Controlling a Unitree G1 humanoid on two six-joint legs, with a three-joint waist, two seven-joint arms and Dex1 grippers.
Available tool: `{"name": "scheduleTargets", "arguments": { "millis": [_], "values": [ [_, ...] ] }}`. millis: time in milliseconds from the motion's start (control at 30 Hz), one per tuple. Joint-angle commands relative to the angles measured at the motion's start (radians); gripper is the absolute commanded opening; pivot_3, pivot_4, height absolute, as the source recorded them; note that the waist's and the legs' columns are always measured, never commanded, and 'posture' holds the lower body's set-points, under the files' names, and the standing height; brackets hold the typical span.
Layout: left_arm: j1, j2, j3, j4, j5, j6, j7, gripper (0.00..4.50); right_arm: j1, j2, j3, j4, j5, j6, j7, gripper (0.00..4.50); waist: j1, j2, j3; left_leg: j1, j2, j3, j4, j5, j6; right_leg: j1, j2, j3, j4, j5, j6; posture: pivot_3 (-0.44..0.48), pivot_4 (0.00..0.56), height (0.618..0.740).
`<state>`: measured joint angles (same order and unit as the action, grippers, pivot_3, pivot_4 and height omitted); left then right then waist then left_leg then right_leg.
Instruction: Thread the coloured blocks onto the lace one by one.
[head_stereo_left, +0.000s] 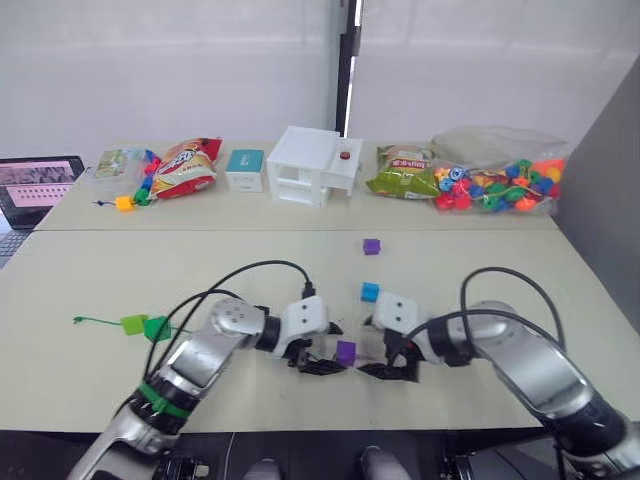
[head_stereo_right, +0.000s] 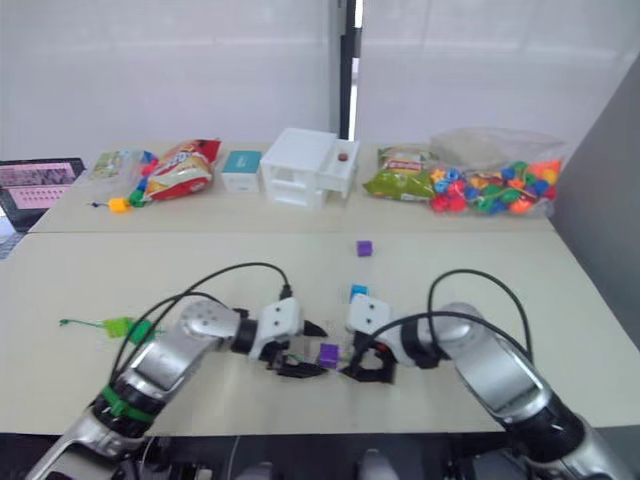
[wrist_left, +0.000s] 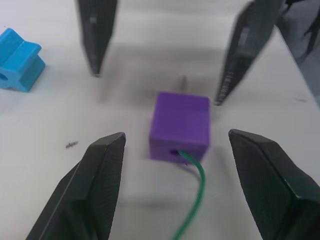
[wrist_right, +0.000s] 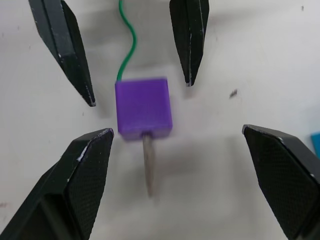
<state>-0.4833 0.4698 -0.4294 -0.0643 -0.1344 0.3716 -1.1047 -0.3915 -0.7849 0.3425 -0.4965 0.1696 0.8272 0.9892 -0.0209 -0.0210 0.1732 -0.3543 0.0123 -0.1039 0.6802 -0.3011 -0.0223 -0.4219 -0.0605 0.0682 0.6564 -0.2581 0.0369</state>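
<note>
Lower centre of frame: left gripper (head_stereo_left: 318, 366) and right gripper (head_stereo_left: 392, 372) face each other low over the table (head_stereo_left: 520, 270), both spread wide, pinching nothing. Between them, purple block (wrist_right: 143, 107) flat on table, lace (wrist_left: 194, 192) through its hole, stiff tip (wrist_right: 149, 170) protruding toward right gripper. Best next: pinch tip squarely, steady block, draw lace through slowly.

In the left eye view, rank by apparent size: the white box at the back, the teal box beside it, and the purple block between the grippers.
1. White box, clearly largest.
2. Teal box.
3. Purple block, smallest, even though it lies nearest the camera.
</note>
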Motion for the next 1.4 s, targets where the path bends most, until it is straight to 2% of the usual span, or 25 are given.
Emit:
{"name": "scheduleTargets", "arguments": {
  "millis": [33,233,267,333,467,767,800,1000,1167,1267,1400],
  "values": [
    [-0.017,-0.001,-0.009,-0.002,0.008,-0.032,-0.016,3.21,0.011,-0.003,-0.029,-0.04,0.018,-0.019,-0.012,4.49,-0.01,0.0,0.0,0.0,0.0,0.001,0.0,0.0,0.0,-0.001,0.0,0.0,0.0,0.0,0.0,0.0,0.15,0.74],
    [-0.007,0.008,0.002,-0.027,-0.018,-0.024,-0.045,1.36,0.038,0.005,-0.033,-0.027,0.026,-0.053,-0.03,4.5,-0.015,0.0,0.0,0.001,0.001,0.0,0.0,0.0,0.0,0.0,0.001,0.0,0.001,0.0,0.0,0.0,0.15,0.74],
    [-0.006,0.011,0.003,-0.031,-0.02,-0.022,-0.048,1.22,0.04,0.008,-0.031,-0.02,0.025,-0.065,-0.032,4.5,-0.015,0.0,0.0,0.001,0.001,0.0,0.0,0.0,0.0,0.0,0.001,0.0,0.001,0.0,0.0,0.0,0.15,0.74],
    [-0.006,0.016,0.005,-0.038,-0.022,-0.017,-0.051,1.22,0.043,0.016,-0.027,-0.008,0.025,-0.089,-0.034,4.5,-0.015,0.0,0.0,0.001,0.001,0.0,0.0,0.0,0.0,0.0,0.001,0.0,0.001,0.0,0.0,0.0,0.15,0.74],
    [-0.007,0.022,0.005,-0.051,-0.032,-0.005,-0.052,1.22,0.048,0.032,-0.011,0.027,0.01,-0.133,-0.038,3.34,-0.015,0.0,0.0,0.001,0.001,0.0,0.0,0.0,0.0,0.0,0.001,0.0,0.001,0.0,0.0,0.0,0.15,0.74],
    [-0.012,0.031,0.005,-0.058,-0.04,0.01,-0.054,1.22,0.042,0.015,0.011,0.084,-0.023,-0.212,-0.017,0.21,-0.016,0.0,0.0,0.001,0.0,0.0,0.0,0.0,0.0,0.0,0.001,0.0,0.001,0.0,0.0,0.0,0.15,0.74],
    [-0.013,0.033,0.005,-0.055,-0.04,0.01,-0.055,1.22,0.039,0.012,0.01,0.082,-0.021,-0.216,-0.012,0.0,-0.016,0.0,0.0,0.001,0.001,0.0,0.0,0.0,0.0,0.0,0.001,0.0,0.001,0.0,0.0,0.0,0.15,0.74],
    [0.01,0.098,0.053,-0.039,-0.046,0.019,-0.071,1.22,0.023,-0.016,0.002,0.065,-0.009,-0.234,0.03,0.0,-0.017,0.0,0.0,0.001,0.0,0.0,0.0,0.0,0.0,0.0,0.001,0.0,0.001,0.0,0.0,0.0,0.15,0.74],
    [0.108,0.322,0.173,-0.004,-0.06,-0.07,-0.168,1.22,0.013,-0.048,-0.011,0.068,-0.006,-0.241,0.054,0.0,-0.03,0.0,0.0,0.002,0.002,0.0,-0.001,0.0,0.0,-0.001,0.002,0.0,0.002,0.0,0.0,0.0,0.15,0.74],
    [0.145,0.424,0.234,0.056,-0.069,-0.126,-0.213,1.22,0.013,-0.059,-0.016,0.07,-0.005,-0.247,0.061,0.0,-0.033,0.001,0.0,0.003,0.002,0.0,-0.002,0.0,0.0,-0.001,0.002,0.0,0.002,0.0,0.0,0.0,0.15,0.74],
    [0.182,0.603,0.331,0.34,-0.005,-0.324,-0.246,1.22,0.007,-0.059,-0.014,0.073,-0.006,-0.251,0.07,0.0,-0.033,0.001,0.0,0.003,0.002,0.001,-0.002,0.0,0.0,-0.001,0.002,0.0,0.001,0.0,0.0,0.0,0.15,0.74]
  ]
}}
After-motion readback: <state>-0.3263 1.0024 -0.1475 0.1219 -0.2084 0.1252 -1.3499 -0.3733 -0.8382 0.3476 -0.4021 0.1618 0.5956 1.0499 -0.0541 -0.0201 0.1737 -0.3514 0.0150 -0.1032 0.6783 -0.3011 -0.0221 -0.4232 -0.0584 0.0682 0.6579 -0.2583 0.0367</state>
